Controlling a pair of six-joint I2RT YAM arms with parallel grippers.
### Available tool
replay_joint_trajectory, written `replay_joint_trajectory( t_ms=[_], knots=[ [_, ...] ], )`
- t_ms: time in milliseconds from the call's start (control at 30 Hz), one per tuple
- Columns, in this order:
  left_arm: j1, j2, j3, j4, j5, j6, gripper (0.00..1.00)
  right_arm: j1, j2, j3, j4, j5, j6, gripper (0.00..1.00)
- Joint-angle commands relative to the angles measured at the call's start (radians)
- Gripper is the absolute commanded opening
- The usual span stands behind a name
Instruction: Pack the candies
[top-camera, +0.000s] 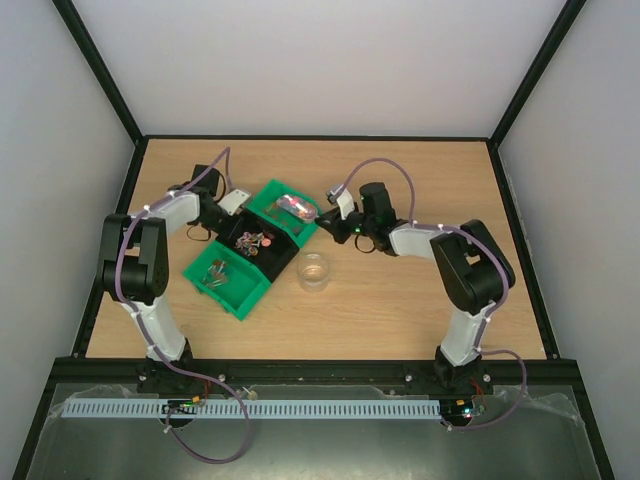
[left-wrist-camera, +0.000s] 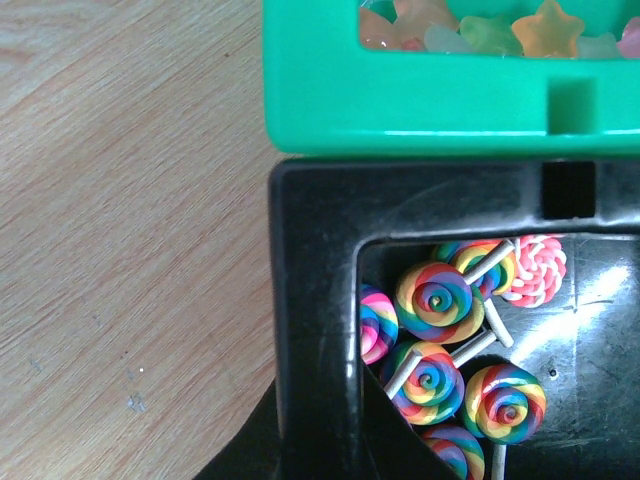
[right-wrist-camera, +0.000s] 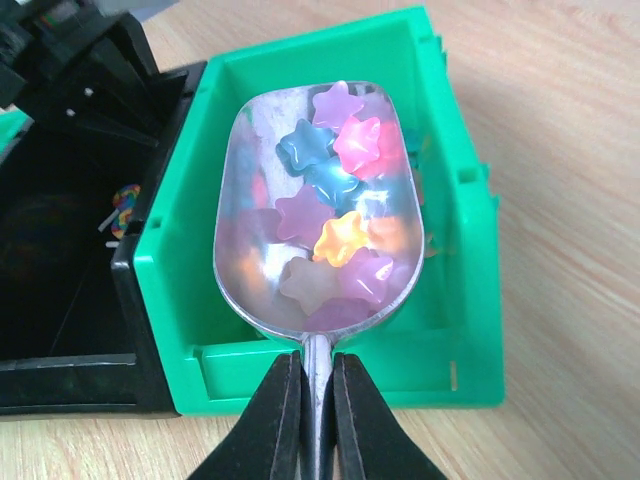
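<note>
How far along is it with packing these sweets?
Early. The clear jar looks empty, so nothing seems packed yet. In hand: the right gripper holds a metal scoop loaded with star candies over the green bin. Left: filling the jar; swirl lollipops wait in the black bin.

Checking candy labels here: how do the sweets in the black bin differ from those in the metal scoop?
The lollipops in the black bin are opaque, mostly rainbow swirls on white sticks; the star candies in the scoop are translucent, single-coloured, stickless. The lollipops are round; the star candies pointed. The lollipops lie on the bin floor; the star candies sit in the scoop that the right gripper holds over the green bin. Both are piled loosely.
</note>
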Motion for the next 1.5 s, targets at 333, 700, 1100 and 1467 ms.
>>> replay_joint_trajectory(
  t_ms=[333, 700, 1100, 1467],
  knots=[
    [0.014, 0.032, 0.024, -0.028, -0.001, -0.003, 0.02, -0.152, -0.306, -0.096, -0.225, -0.194, -0.199, 0.01],
    [0.017, 0.022, 0.030, -0.040, 0.006, 0.007, 0.02, -0.230, -0.615, -0.155, -0.660, -0.278, -0.429, 0.01],
    [0.017, 0.018, 0.031, -0.038, 0.008, 0.012, 0.02, -0.234, -0.830, -0.227, -0.992, -0.209, -0.644, 0.01],
    [0.017, 0.008, 0.009, -0.021, 0.012, 0.007, 0.02, -0.217, -0.777, -0.149, -1.180, -0.140, -0.730, 0.01]
  ],
)
